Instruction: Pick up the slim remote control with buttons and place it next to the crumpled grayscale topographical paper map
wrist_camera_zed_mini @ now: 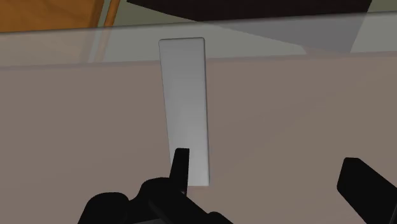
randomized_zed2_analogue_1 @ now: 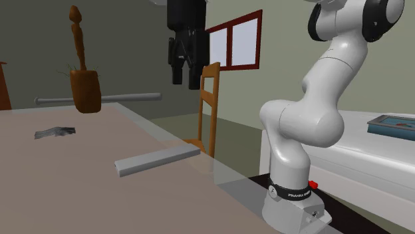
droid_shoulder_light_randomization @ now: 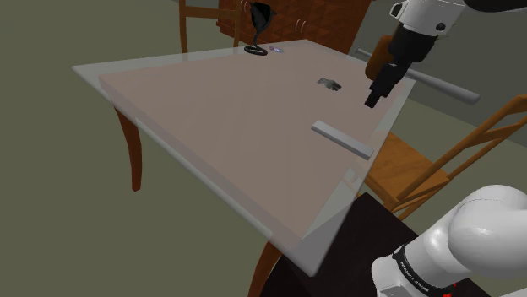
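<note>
Remote control [droid_shoulder_light_randomization: 341, 139] lies flat on the table [droid_shoulder_light_randomization: 211, 110], well apart from the map [droid_shoulder_light_randomization: 329, 83] and nearer than the map to the table edge by the robot. It is drawn as a slim, plain pale-grey slab with rounded corners and a smooth top face. In the wrist view the remote control [wrist_camera_zed_mini: 184, 108] has its near end partly covered by one black finger [wrist_camera_zed_mini: 181, 167], and its far end reaches onto the clear rim of the table [wrist_camera_zed_mini: 286, 95].

The map [randomized_zed2_analogue_1: 54, 132] is a small, dark-grey, crumpled patch. Its folds are hard to make out, and it looks perhaps half flattened. The table has a pinkish-brown panel under a clear glass-like sheet that overhangs all round.

The gripper [droid_shoulder_light_randomization: 372, 103] hangs in the air off to the side of the map, over the table's edge and above the remote control. In the second exterior view the gripper [randomized_zed2_analogue_1: 185, 83] is cut off at the top of the picture. Its jaws stand wide apart, and in the wrist view the gripper [wrist_camera_zed_mini: 267, 164] grips nothing.

Behind the map, a grey rod [randomized_zed2_analogue_1: 100, 98] has its middle part hidden by a brown pot [randomized_zed2_analogue_1: 85, 92]. A wooden chair [randomized_zed2_analogue_1: 208, 106] stands beyond the remote control, partly hidden by the table.
</note>
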{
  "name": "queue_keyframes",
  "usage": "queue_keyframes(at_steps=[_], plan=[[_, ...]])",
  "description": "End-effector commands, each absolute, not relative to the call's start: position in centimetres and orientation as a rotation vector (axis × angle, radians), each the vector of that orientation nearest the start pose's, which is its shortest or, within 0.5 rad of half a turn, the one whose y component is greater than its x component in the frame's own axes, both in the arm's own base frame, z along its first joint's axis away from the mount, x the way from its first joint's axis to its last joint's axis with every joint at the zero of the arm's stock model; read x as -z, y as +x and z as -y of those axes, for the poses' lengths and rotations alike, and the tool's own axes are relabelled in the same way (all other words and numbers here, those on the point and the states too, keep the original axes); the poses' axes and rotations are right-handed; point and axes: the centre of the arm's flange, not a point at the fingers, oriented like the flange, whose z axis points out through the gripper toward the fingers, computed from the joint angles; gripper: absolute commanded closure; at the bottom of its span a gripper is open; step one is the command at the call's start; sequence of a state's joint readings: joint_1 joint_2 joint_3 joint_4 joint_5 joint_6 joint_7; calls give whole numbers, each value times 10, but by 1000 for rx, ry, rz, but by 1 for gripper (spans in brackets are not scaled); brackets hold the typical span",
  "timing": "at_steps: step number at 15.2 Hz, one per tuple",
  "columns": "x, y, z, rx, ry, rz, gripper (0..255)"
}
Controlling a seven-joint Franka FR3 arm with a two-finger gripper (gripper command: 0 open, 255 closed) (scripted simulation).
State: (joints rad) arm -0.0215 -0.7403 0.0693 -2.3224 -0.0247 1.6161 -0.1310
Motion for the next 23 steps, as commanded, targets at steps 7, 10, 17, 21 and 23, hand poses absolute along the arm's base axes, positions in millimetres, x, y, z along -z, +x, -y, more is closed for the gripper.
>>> queue_keyframes(at_steps=[7, 10, 17, 21, 23], plan=[[-527, 351, 14, 25, -3183, 199, 0], [-492, 364, 30, 15, -3171, 169, 0], [-437, 378, 49, 3, -3159, 135, 0], [-412, 378, 49, 3, -3159, 135, 0], [-412, 378, 49, 3, -3159, 135, 0]])
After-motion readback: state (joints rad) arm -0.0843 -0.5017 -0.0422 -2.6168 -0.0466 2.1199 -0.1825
